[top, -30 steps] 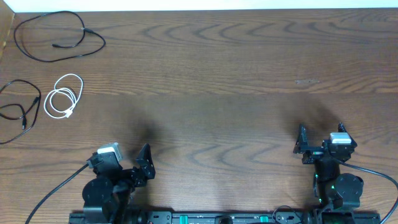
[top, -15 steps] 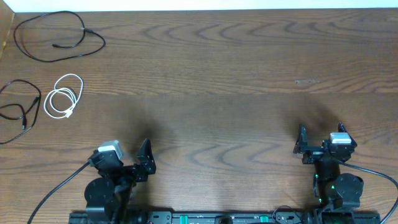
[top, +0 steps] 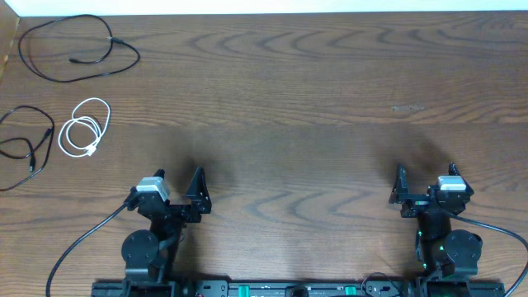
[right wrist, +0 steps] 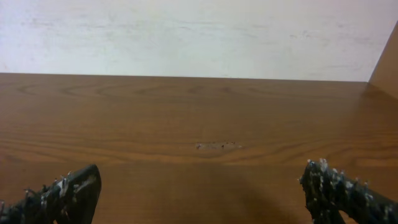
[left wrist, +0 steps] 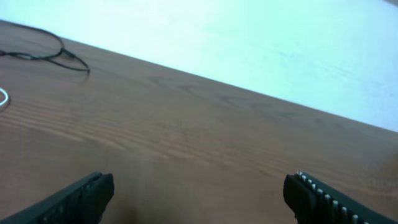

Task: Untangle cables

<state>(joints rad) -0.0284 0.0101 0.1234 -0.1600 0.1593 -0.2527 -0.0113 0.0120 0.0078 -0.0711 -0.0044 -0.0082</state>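
Note:
Three cables lie apart at the table's far left. A black cable forms a wide loop at the back corner, a white cable is coiled below it, and a second black cable loops at the left edge. The left wrist view catches the far black cable and a sliver of the white cable. My left gripper stands open and empty near the front edge, well short of them. Far to the right, my right gripper is open over bare wood, with no cable in its view.
A small scuff marks the wood ahead of the right gripper. A white wall bounds the table's far edge. A wooden side panel rises at the right. The arms' base rail runs along the front.
The left arm has turned and shifted a little forward, so its gripper now points straight up the table. The right arm and the cables have not moved.

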